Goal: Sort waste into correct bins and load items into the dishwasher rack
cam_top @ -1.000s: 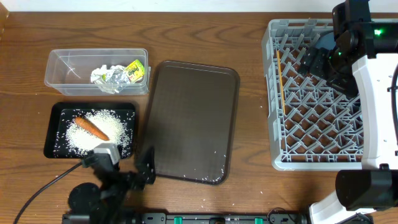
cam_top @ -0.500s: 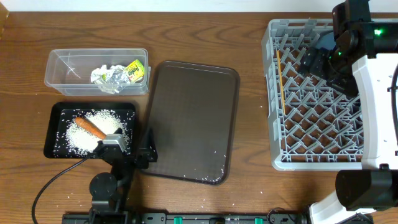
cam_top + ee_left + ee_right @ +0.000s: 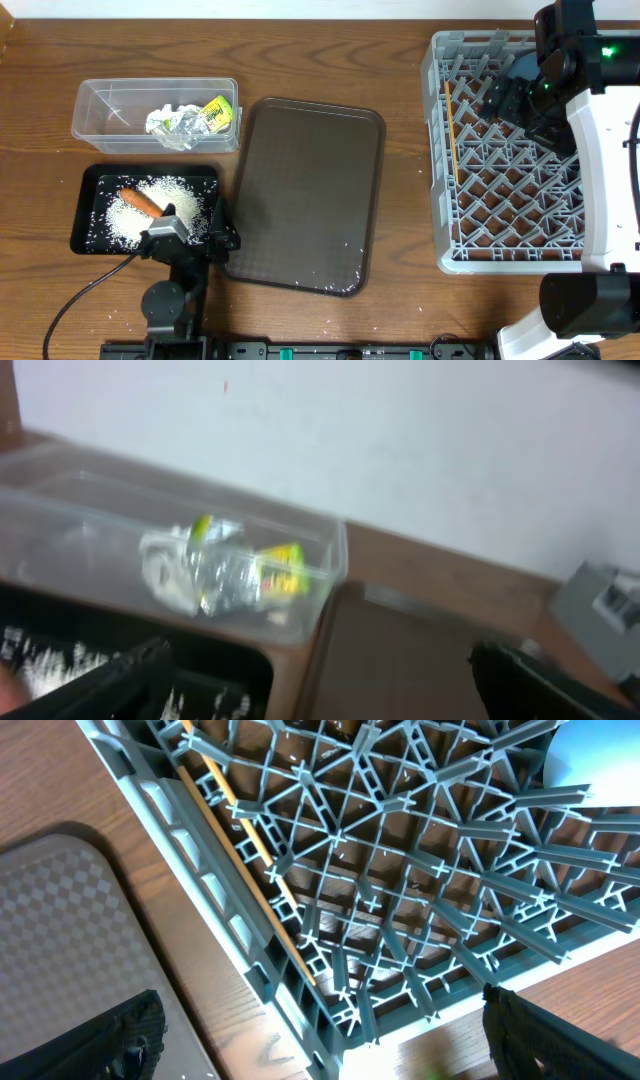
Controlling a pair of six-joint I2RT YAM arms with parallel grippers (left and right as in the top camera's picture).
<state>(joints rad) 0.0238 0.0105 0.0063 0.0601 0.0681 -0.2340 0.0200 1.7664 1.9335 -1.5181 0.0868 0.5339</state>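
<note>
Grey plastic lattice forms the one large square dishwasher rack (image 3: 437, 180) at the right, and thin wooden chopsticks (image 3: 451, 125) lie inside it along its left wall, showing as two separate parallel sticks. Two bins sit at the left. One is a clear rectangular plastic tub (image 3: 100, 100) holding one crumpled white tissue (image 3: 168, 126) and one yellow-green plastic wrapper (image 3: 218, 113). The other is a shallow black rectangular tray (image 3: 88, 185) holding a heap of white rice grains (image 3: 185, 205) and one small orange carrot (image 3: 140, 200). One dark brown serving tray (image 3: 310, 180) lies between bins and rack. The left gripper (image 3: 193, 238) hovers well above the table at the black tray's near right corner, jaws spread wide, and the carrot lies just to its left, outside the jaws. Its arm reaches up from the table's near edge. The right gripper (image 3: 497, 100) hangs over the rack's far part, jaws also spread wide and empty, the chopsticks off to its left. Its arm reaches in from the rack's near right corner.
</note>
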